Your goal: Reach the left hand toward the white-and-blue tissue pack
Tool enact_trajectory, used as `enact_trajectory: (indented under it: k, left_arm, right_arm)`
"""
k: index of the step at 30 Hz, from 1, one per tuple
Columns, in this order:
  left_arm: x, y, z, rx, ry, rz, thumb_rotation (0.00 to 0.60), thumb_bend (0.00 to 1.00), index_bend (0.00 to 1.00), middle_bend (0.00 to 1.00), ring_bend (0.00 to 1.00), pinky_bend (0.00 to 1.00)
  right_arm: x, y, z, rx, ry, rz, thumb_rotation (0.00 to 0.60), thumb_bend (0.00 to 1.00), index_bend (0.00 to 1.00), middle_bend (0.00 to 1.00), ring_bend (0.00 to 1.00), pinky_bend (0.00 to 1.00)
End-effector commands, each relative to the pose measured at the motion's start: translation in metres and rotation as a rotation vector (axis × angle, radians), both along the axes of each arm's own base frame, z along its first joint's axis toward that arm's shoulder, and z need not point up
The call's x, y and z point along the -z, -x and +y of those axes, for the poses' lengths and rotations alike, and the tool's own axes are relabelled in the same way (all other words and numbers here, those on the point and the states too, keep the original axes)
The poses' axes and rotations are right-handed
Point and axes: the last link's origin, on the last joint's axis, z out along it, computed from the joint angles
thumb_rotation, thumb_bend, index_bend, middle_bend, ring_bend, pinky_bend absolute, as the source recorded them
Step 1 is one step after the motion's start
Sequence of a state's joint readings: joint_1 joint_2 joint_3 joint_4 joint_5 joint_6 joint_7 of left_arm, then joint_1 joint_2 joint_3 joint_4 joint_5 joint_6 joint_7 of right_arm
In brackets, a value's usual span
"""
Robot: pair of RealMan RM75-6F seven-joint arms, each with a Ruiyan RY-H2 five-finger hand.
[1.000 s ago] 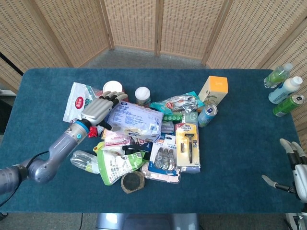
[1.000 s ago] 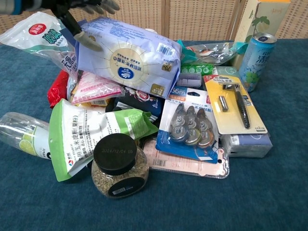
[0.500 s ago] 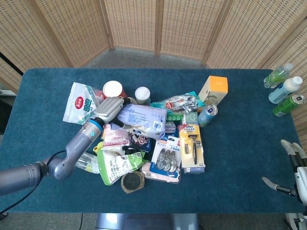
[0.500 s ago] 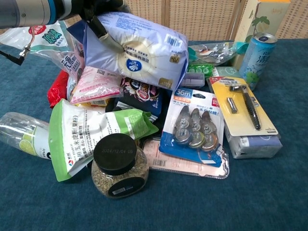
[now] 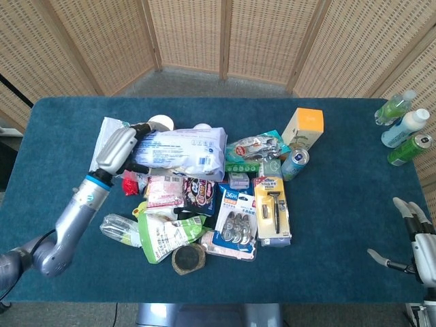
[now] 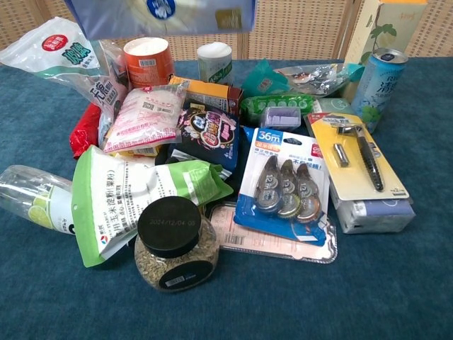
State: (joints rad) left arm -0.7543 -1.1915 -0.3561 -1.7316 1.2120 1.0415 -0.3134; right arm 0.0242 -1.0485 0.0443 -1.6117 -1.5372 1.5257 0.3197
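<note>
The white-and-blue tissue pack (image 5: pixel 180 147) is lifted off the pile, held in my left hand (image 5: pixel 117 150), which grips its left end. In the chest view only the pack's lower edge (image 6: pixel 163 15) shows at the top of the frame, above the clutter; the left hand itself is out of that view. My right hand (image 5: pixel 417 240) hangs open at the table's right edge, holding nothing.
A pile of goods covers the table's middle: green snack bag (image 5: pixel 167 234), dark-lidded jar (image 5: pixel 187 258), correction tape pack (image 5: pixel 235 221), razor pack (image 5: pixel 271 208), can (image 5: pixel 294 163), orange-topped box (image 5: pixel 304 128), plastic bottle (image 5: pixel 121 229). Two bottles (image 5: pixel 404 127) and a green can stand at the far right.
The left hand closed on the tissue pack's left end and raised it up and back off the pile; a cup and a jar behind it now show in the chest view.
</note>
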Motion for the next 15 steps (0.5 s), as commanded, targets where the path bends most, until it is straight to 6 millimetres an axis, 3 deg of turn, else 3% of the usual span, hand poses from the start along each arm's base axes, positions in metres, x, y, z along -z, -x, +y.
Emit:
enact_trajectory:
  k: [1,8,15]
  left_arm:
    - [-0.032,0.003,-0.019,0.038,-0.04,-0.104,0.6,0.53,0.74,0.7,0.83,0.85]
    - [-0.065,-0.001,-0.039,0.107,-0.115,-0.176,0.6,0.53,0.73,0.7,0.82,0.85]
    - [-0.079,0.0,-0.049,0.13,-0.133,-0.199,0.6,0.52,0.73,0.7,0.82,0.84]
  right_arm:
    - [0.006,0.001,0.002,0.001,-0.01,-0.005,0.495,0.07,0.03,0.11,0.0,0.17]
    - [0.013,-0.001,0.001,-0.015,-0.011,-0.014,0.495,0.07,0.03,0.11,0.0,0.17]
    - [0.017,-0.006,-0.003,-0.03,-0.017,-0.003,0.49,0.07,0.03,0.11,0.0,0.17]
